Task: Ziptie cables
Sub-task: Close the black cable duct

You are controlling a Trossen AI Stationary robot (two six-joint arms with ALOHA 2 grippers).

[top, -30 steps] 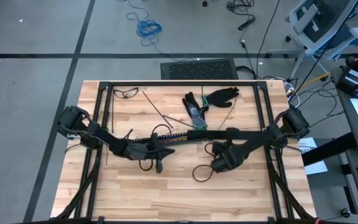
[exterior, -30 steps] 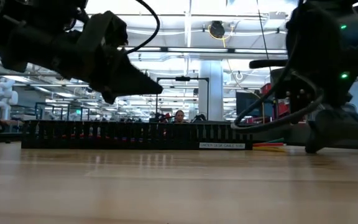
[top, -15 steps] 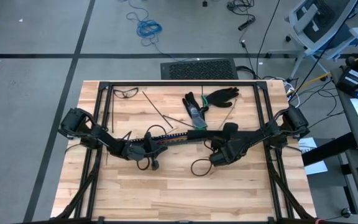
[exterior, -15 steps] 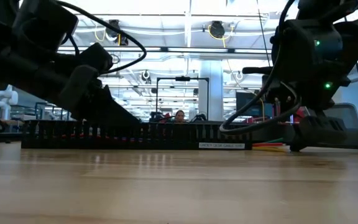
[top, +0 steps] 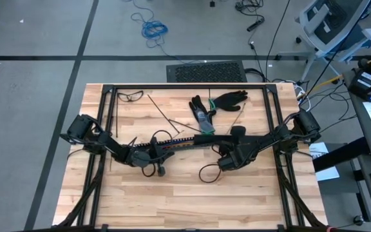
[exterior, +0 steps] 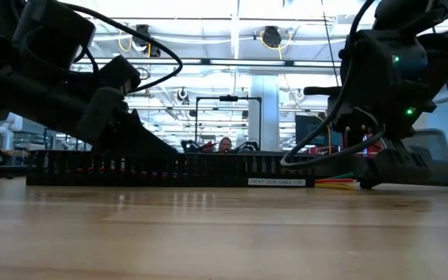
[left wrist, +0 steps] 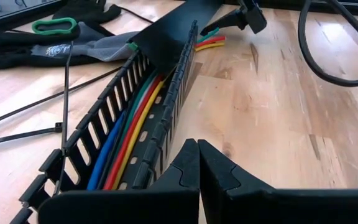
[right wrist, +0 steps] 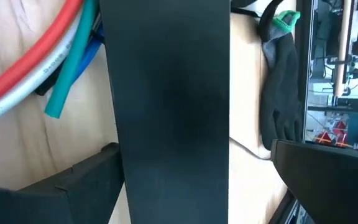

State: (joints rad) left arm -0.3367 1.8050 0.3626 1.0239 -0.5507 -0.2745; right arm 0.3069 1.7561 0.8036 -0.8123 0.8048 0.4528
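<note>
The cables, in blue, red, yellow and green, lie inside a long black slotted rail at mid-table. Their ends stick out beside a flat black strip at the rail's right end. My left gripper is shut and near the top of the rail's near wall, toward its left end. My right gripper is open, with one finger on each side of the flat strip. Thin dark zipties lie flat on the wood beyond the rail. My left gripper's shut fingertips stand close against the rail's near wall; I cannot tell whether they touch it. My right gripper straddles the flat strip from above, slanting down. One finger sits right at the strip's edge; I cannot tell whether it touches.
Black gloves with a green tag lie behind the rail's right end. Safety glasses lie at the far left. A loose black cable loop trails on the near side. Bare wood stretches toward the near edge.
My left gripper has come down from above the rail to about the height of its top edge, tipping further down. My right gripper has shifted a little toward the rail and the table's left, sinking slightly. Rail and cables have stayed put.
</note>
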